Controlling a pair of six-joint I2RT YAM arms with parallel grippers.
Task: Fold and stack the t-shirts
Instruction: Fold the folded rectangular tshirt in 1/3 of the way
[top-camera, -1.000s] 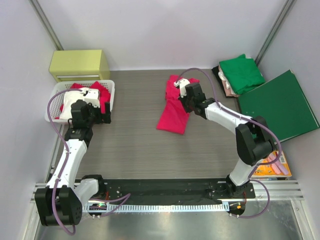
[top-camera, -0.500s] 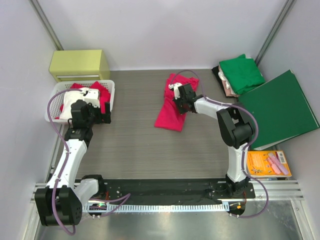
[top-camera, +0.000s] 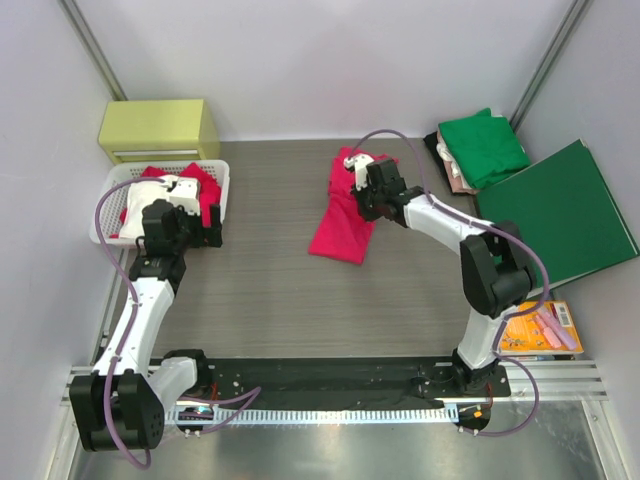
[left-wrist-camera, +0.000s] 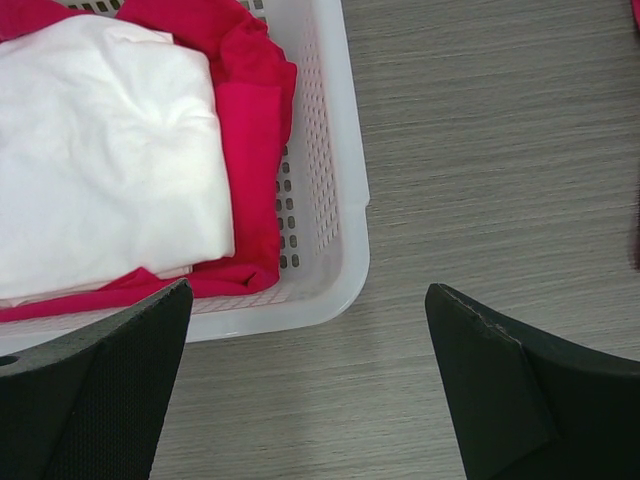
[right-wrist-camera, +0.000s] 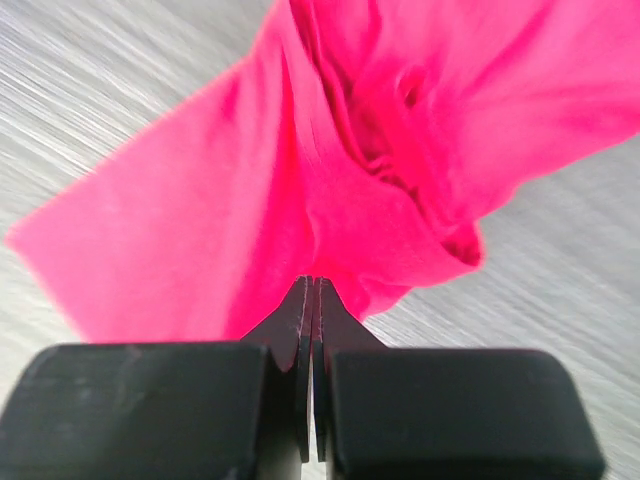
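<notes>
Right wrist shows right gripper (right-wrist-camera: 310, 292) shut and empty above crumpled pinkish-red t-shirt (right-wrist-camera: 200, 230); left gripper (left-wrist-camera: 308, 300) gapes near perforated basket (left-wrist-camera: 342, 200).

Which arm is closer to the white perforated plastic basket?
Left. The left gripper hovers at the basket's corner; the right gripper is far off, at the pinkish-red t-shirt.

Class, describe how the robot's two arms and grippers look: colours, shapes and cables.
The left arm and right arm both have white links joined by black joints. A lilac cable loops along each one. The left gripper has black, wedge-shaped fingers with a fine matte texture. The right gripper is made of black blocks that taper to thin flat tips.
</notes>
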